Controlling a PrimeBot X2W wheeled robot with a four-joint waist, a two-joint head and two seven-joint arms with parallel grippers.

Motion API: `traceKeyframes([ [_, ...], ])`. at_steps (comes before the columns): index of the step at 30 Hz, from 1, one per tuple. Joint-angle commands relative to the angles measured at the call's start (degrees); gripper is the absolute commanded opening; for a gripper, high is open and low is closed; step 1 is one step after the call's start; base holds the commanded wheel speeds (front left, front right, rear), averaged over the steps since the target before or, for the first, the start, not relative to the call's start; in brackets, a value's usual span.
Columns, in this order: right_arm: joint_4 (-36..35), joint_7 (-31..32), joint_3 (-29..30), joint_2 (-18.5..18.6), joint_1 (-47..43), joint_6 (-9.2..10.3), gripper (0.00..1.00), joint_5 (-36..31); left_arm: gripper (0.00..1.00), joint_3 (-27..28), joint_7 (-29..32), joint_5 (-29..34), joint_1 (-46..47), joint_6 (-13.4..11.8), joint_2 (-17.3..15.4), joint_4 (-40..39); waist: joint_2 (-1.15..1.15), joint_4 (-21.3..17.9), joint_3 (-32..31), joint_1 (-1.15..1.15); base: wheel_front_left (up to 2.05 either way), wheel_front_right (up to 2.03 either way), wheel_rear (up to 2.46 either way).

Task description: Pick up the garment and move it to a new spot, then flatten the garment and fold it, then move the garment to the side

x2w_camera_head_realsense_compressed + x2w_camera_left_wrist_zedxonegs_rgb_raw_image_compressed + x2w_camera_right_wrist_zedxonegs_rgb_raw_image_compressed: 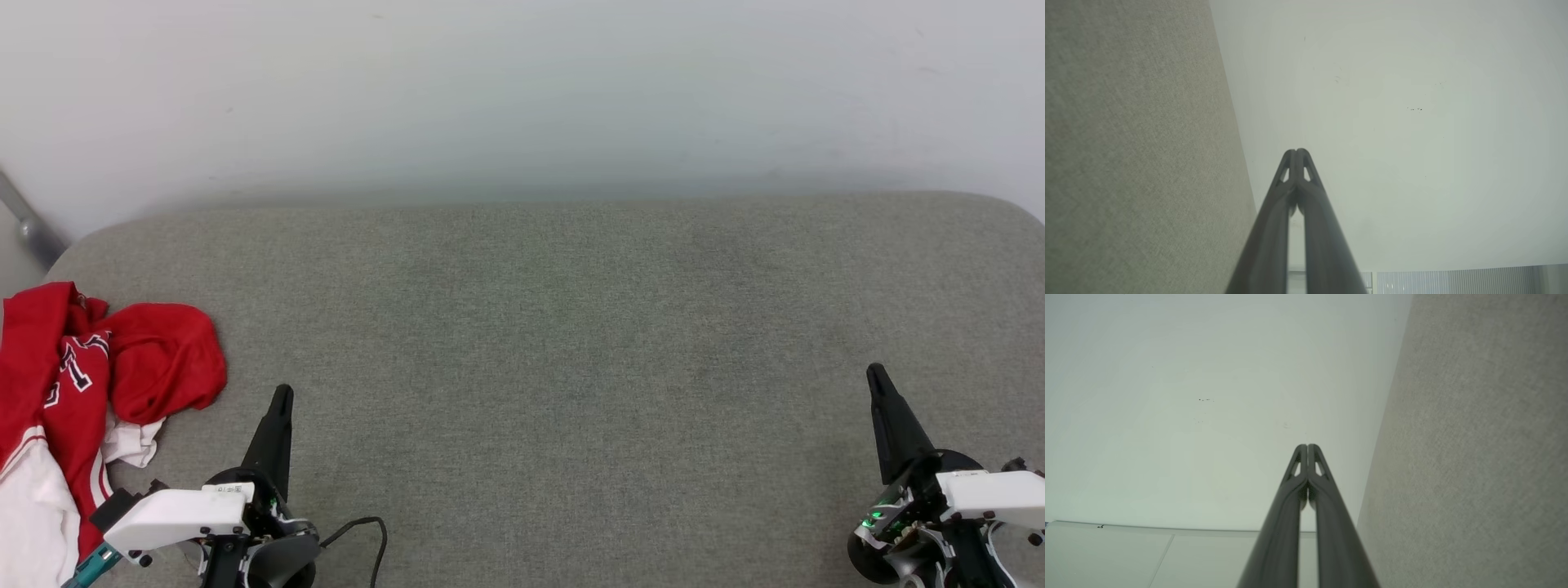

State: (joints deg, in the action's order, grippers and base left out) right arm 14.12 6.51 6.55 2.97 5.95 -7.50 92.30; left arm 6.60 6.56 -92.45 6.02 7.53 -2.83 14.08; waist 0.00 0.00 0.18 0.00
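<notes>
The garment (90, 384), a red jersey with white sleeve cloth and part of a black white-outlined print showing, lies crumpled at the far left edge of the grey fabric surface (555, 343). My left gripper (282, 394) rests just right of it, apart from the cloth, fingers together and holding nothing. In the left wrist view its fingertips (1296, 152) meet, pointing toward the pale wall. My right gripper (876, 374) sits at the lower right, far from the garment, also shut and bare. The right wrist view shows its tips (1307, 446) pressed together.
A white wall (522, 90) rises behind the grey surface. A grey metal bar (28, 220) leans at the far left. A black cable (367, 531) loops by my left wrist. The surface's rounded back corners curve at both sides.
</notes>
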Motion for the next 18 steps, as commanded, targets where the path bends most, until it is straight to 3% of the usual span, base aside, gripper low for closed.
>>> traceKeyframes([
  [1, 0.0, 0.0, 0.0, -0.2, 0.6, 0.02, 0.00, 0.2, 0.00, 0.1, 0.1, 0.1, 0.4, 0.1, 0.1, 0.0, 0.00, 0.0, 0.0, 0.00, 0.00, 0.00, 0.00],
  [18, 0.0, 0.0, 0.0, -0.2, 0.6, 0.02, 0.00, 0.2, 0.00, 0.1, 0.1, 0.1, 0.4, 0.1, 0.1, 0.0, 0.00, 0.0, 0.0, 0.00, 0.00, 0.00, 0.00],
])
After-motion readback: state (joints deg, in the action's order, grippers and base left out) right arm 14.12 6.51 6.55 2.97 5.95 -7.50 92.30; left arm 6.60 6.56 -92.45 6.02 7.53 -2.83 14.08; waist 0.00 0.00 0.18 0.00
